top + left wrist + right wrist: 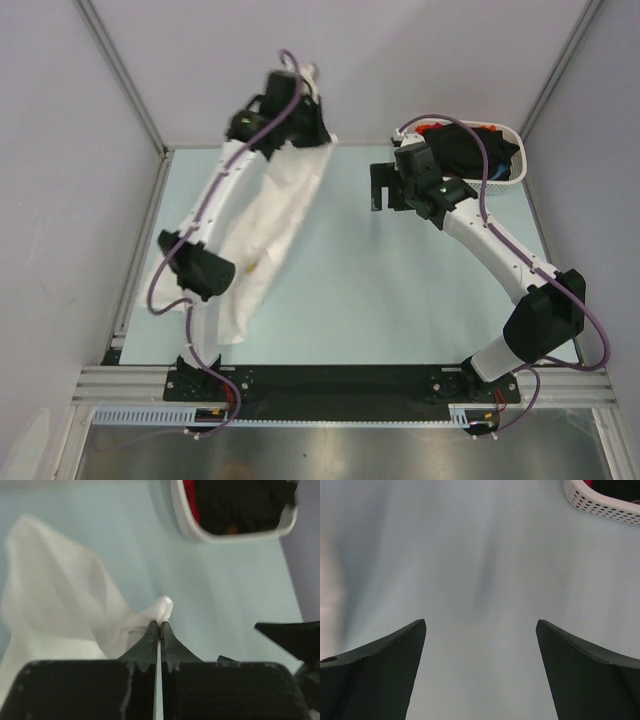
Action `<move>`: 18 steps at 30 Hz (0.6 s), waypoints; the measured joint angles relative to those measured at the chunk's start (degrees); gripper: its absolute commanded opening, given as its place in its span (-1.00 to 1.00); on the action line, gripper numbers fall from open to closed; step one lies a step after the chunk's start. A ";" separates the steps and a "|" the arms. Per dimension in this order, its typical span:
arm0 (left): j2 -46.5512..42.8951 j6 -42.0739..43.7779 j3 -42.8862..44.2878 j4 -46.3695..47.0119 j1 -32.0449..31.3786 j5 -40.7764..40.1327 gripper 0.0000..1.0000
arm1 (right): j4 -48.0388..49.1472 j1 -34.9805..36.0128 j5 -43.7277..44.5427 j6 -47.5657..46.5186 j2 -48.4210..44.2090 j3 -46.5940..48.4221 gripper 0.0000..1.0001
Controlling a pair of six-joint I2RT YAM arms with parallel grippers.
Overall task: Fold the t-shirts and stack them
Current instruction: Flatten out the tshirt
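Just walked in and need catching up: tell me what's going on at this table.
The left gripper is shut on a pinch of the white t-shirt, holding it up so it drapes toward the table. The right gripper hangs open and empty over the table. The basket at the far right holds black and red shirts. Nothing is folded yet.

One t-shirt (275, 210) hangs left over the table (380, 300); other t-shirts (462, 150), seemingly heaped, lie in the far-right basket (519, 140).
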 measured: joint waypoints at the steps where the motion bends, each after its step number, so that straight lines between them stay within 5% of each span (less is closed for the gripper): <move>1: 3.41 -0.72 -2.14 0.13 -1.14 2.62 -0.43 | -0.04 -0.17 0.04 0.04 -0.07 -0.04 0.96; 8: 21.09 -2.36 -6.60 -4.26 -6.32 11.98 0.99 | -0.04 -1.20 0.11 0.07 -0.15 -0.04 0.96; 11: 16.94 -2.29 -9.33 -4.07 -5.62 10.05 0.99 | -0.02 -1.46 -0.59 0.26 -0.15 -0.02 0.97; 18: -7.93 -1.07 -18.12 -2.27 4.72 -0.20 0.99 | 0.04 -1.55 -4.98 1.57 2.69 1.46 0.96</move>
